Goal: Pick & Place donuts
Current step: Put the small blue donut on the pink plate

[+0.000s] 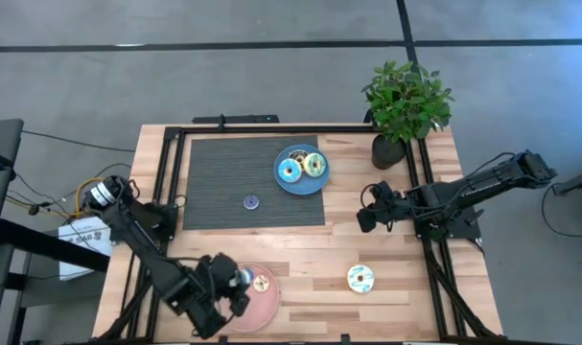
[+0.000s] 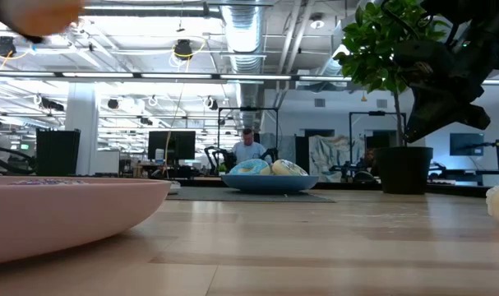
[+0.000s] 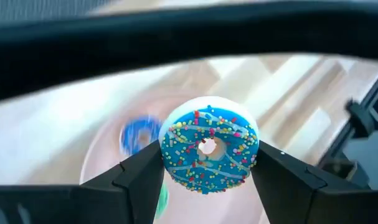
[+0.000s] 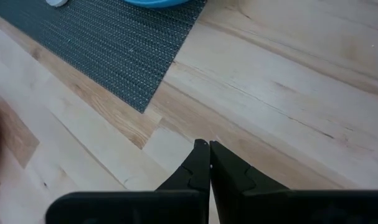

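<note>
My left gripper (image 1: 237, 282) hovers over the pink plate (image 1: 262, 309) near the table's near edge, shut on a donut with blue sprinkled icing (image 3: 208, 155). On that plate lie a tan donut (image 1: 261, 284) and a small blue donut (image 3: 137, 132). The blue plate (image 1: 289, 184) on the mat holds a cyan donut (image 1: 290, 172) and a cream speckled donut (image 1: 314, 164). A small purple donut (image 1: 251, 201) lies on the mat. Another cream donut (image 1: 360, 279) rests flat on the bare wood. My right gripper (image 1: 366, 219) is shut over the wood, right of the mat, touching nothing. My left gripper pinches the blue-iced donut between its two fingers, one fingertip (image 3: 152, 163) on each of two opposite sides of the ring's outer rim (image 3: 170, 168). The donut is lifted clear above the pink plate, its iced face turned toward the wrist camera.
A potted plant (image 1: 404, 105) stands at the table's far right corner, behind the right arm. The dark ribbed mat (image 1: 223, 177) covers the far left part of the table. Bare wood lies between the pink plate and the loose cream donut. People and desks show in the room beyond.
</note>
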